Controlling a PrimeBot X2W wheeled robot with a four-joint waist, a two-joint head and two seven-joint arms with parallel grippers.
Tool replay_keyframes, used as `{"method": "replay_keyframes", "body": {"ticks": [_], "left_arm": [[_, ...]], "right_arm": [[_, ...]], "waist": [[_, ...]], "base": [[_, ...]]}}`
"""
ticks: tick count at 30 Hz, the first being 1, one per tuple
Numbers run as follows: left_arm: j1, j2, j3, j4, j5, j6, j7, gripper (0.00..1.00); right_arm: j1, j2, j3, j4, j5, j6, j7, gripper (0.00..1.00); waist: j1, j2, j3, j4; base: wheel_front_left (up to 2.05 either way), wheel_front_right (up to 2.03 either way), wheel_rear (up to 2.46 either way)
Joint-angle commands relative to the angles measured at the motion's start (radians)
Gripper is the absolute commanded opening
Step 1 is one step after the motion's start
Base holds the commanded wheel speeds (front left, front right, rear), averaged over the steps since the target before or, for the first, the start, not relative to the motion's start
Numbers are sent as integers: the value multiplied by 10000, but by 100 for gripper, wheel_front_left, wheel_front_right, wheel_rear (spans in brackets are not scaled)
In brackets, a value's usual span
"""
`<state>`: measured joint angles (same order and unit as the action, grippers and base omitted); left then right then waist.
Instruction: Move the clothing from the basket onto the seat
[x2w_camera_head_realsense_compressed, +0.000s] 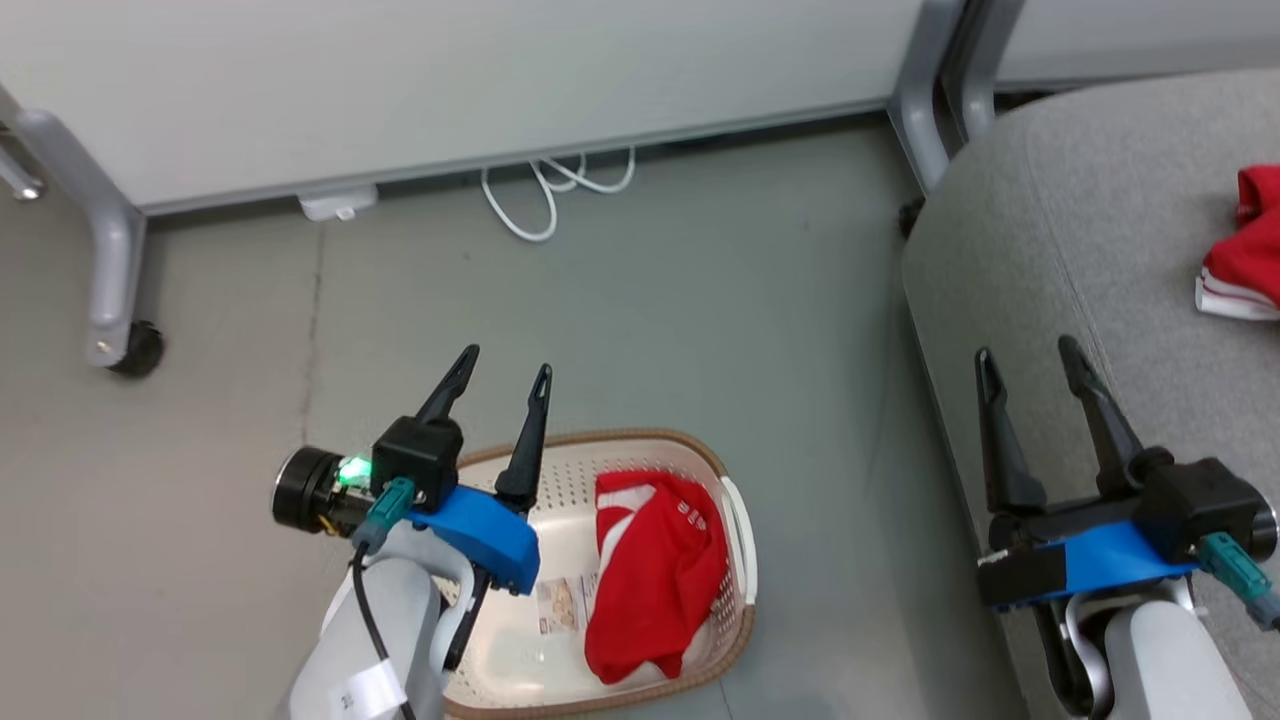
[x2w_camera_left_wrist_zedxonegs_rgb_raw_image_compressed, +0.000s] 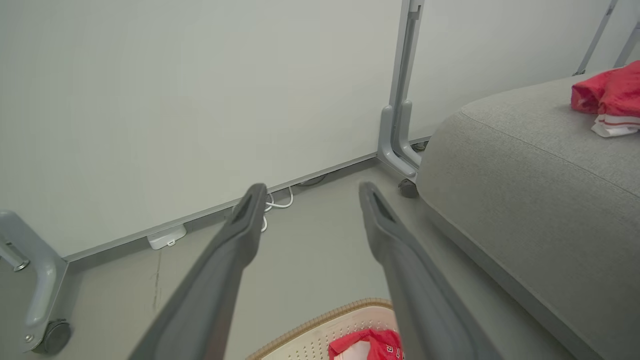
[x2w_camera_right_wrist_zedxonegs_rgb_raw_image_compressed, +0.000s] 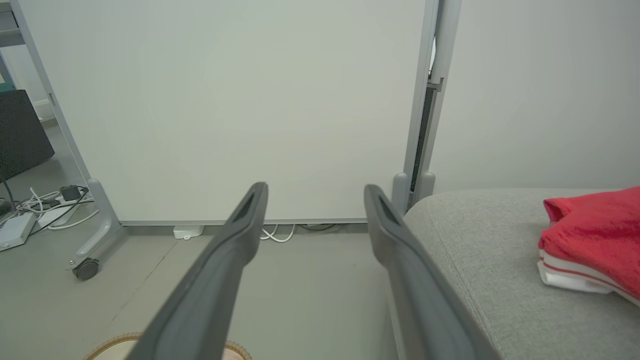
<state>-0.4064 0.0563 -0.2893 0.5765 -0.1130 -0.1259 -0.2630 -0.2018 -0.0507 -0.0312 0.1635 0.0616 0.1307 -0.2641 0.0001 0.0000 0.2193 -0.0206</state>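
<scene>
One red garment (x2w_camera_head_realsense_compressed: 655, 575) with white stripes lies crumpled in the cream basket (x2w_camera_head_realsense_compressed: 735, 620) on the floor, its brown rim also in the left wrist view (x2w_camera_left_wrist_zedxonegs_rgb_raw_image_compressed: 320, 320). A second red garment (x2w_camera_head_realsense_compressed: 1250, 250) rests on the grey seat (x2w_camera_head_realsense_compressed: 1080, 220) at the right; it appears too in the left wrist view (x2w_camera_left_wrist_zedxonegs_rgb_raw_image_compressed: 607, 97) and right wrist view (x2w_camera_right_wrist_zedxonegs_rgb_raw_image_compressed: 592, 240). My left gripper (x2w_camera_head_realsense_compressed: 505, 365) hangs open above the basket's far left rim, nothing between its fingers. My right gripper (x2w_camera_head_realsense_compressed: 1025, 355) stands open and empty over the seat's left edge.
A white partition panel (x2w_camera_head_realsense_compressed: 450, 80) on grey castered legs (x2w_camera_head_realsense_compressed: 115, 290) stands behind the basket. A white cable (x2w_camera_head_realsense_compressed: 550, 190) and a small white box (x2w_camera_head_realsense_compressed: 338, 203) lie at its foot. Bare grey floor (x2w_camera_head_realsense_compressed: 700, 330) separates basket and seat.
</scene>
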Motion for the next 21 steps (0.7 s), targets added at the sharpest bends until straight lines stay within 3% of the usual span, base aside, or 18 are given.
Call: {"method": "replay_keyframes", "body": {"ticks": [1,21], "left_arm": [[-257,66,-127,135,-6,-72,-28,100],[-3209,696,-3590,3593,-1539,-50,-26,100]], "right_arm": [[-208,5,2,-66,66,1,-5,100],[-1739,4,285,-493,231,1,-5,100]], "waist": [[-1,0,588,-388],[-1,0,3591,-1396]], "base": [[0,0,0],[0,0,0]]}}
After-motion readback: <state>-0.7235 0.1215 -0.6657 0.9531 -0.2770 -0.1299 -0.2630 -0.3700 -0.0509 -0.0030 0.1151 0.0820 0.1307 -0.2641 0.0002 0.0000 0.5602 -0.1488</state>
